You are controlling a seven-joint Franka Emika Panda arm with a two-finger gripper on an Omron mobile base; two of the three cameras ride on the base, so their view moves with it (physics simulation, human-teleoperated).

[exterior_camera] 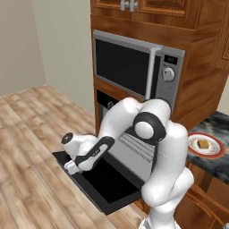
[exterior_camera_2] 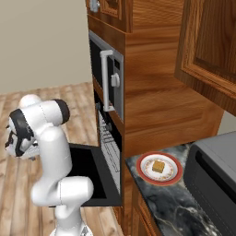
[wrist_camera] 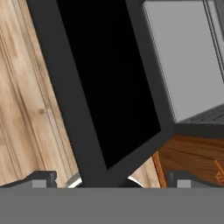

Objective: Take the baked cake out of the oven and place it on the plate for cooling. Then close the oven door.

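Baked cake [exterior_camera_2: 158, 166] sits on plate [exterior_camera_2: 173, 176] on dark marble counter [exterior_camera_2: 182, 207], right of oven [exterior_camera: 134, 145]. Oven door [exterior_camera: 107, 183] hangs open, flat. Gripper [wrist_camera: 111, 183] wide open, empty, at door's outer edge. Microwave [exterior_camera: 134, 67] display unreadable.

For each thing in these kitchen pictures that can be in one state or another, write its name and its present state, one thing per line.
oven door: open, folded down flat.
baked cake: out of the oven, resting on the plate.
plate: on the dark counter, holding the cake.
microwave: door shut.
gripper: open, empty, at the edge of the lowered oven door.
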